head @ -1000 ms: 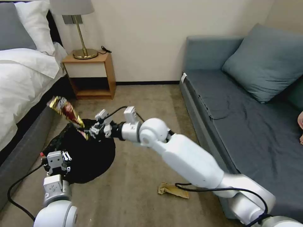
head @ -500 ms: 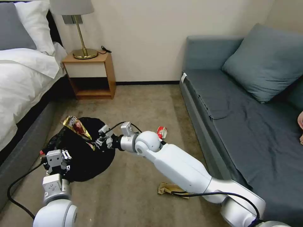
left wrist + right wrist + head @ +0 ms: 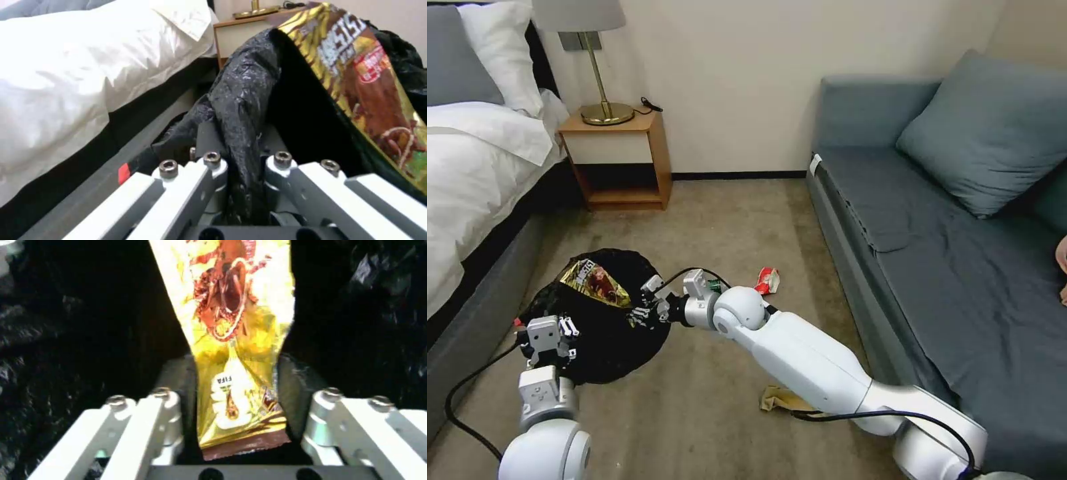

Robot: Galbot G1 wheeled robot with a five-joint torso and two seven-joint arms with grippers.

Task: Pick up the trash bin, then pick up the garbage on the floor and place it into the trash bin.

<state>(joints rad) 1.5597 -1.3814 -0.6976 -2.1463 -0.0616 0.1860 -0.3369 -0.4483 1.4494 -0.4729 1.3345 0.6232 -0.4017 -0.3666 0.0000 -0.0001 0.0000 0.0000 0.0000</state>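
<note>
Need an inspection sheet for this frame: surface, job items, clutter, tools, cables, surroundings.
Surface: beige carpet, flat.
Job's things: bin with black bag, on the carpet by the bed; gold packet lies across its mouth; red wrapper and brown paper bag on the carpet; green-labelled bottle peeks out behind the right arm.
Clutter: nothing seen.
Tools: left tool shut on the bin's bag at the rim; right tool over the bin, opening around the packet's end.
Cables: black cable loops off the left arm; another runs along the right arm.
Surroundings: bed, nightstand with lamp, grey sofa.
</note>
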